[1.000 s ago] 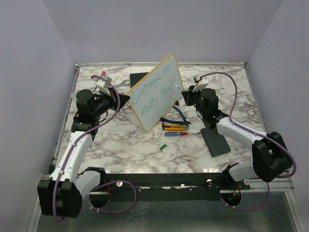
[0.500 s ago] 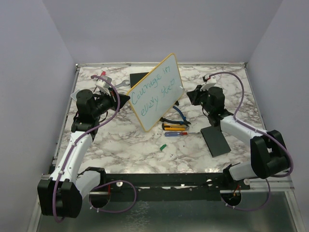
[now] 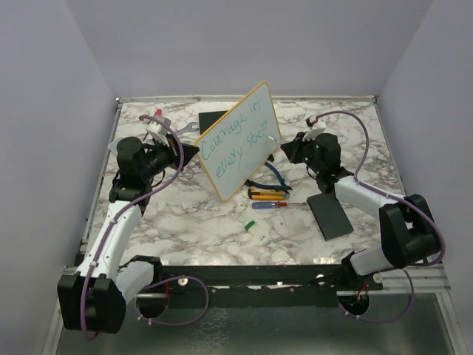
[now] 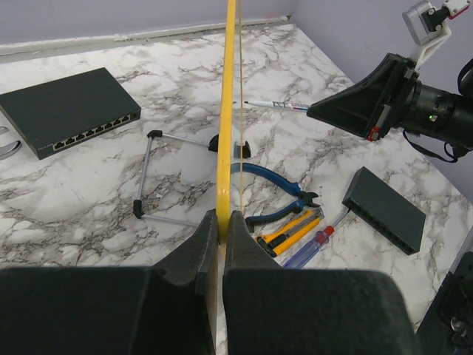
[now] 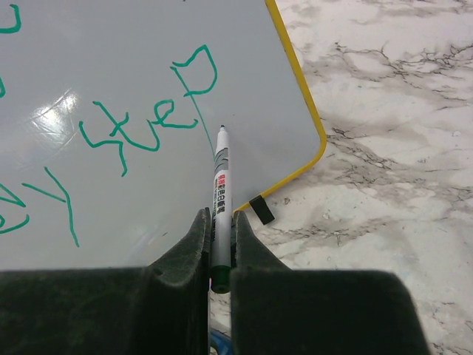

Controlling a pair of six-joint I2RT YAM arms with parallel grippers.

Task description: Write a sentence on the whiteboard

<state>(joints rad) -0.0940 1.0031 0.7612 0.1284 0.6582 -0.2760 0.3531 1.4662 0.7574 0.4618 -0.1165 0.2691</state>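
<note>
The whiteboard (image 3: 238, 140), white with a thin yellow rim, stands tilted on the table, and my left gripper (image 3: 182, 157) is shut on its left edge; the rim (image 4: 228, 111) runs edge-on up the left wrist view. The sentence (image 3: 235, 137) is teal cursive in two lines, and its last word "step" (image 5: 148, 111) shows in the right wrist view. My right gripper (image 3: 290, 148) is shut on a marker (image 5: 220, 194), whose tip is at the board's surface just right of the "p". The marker also shows in the left wrist view (image 4: 275, 106).
A metal easel stand (image 4: 166, 174), blue pliers (image 3: 275, 176), a yellow box cutter (image 3: 264, 195) and a screwdriver (image 3: 271, 205) lie below the board. A green cap (image 3: 249, 224) lies nearer me. Black boxes sit at back (image 3: 211, 120) and front right (image 3: 329, 215).
My right gripper pulled back to the right from the board, then moved in again, so the marker tip is back at the board beside "step". The left arm and board held still.
</note>
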